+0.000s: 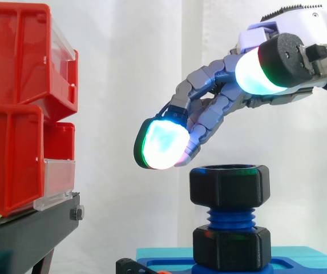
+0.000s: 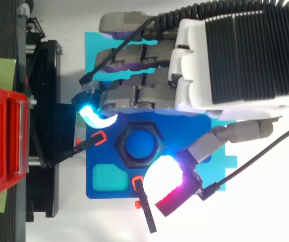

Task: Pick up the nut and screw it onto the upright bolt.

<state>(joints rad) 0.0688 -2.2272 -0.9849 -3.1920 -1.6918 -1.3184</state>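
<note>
A black hexagonal nut (image 1: pixel 229 185) sits on top of the upright blue threaded bolt (image 1: pixel 230 217); from above, the nut (image 2: pixel 139 144) rings the bolt's blue tip (image 2: pixel 140 143). A second black nut (image 1: pixel 231 246) sits lower on the bolt, against the blue base plate (image 2: pixel 184 131). My hand (image 1: pixel 220 108) hovers just above and behind the top nut, apart from it. Its fingers are stretched out and relaxed, glowing fingertips (image 1: pixel 162 144) pointing left and down. The thumb pad (image 2: pixel 163 176) is well above the nut without touching it. Nothing is held.
Red bins (image 1: pixel 20 103) are stacked on a black stand (image 1: pixel 32 228) at the left. Black clamps with orange tips (image 2: pixel 91 141) hold the blue plate at its left and front edges. A teal block (image 1: pixel 152 254) supports the plate.
</note>
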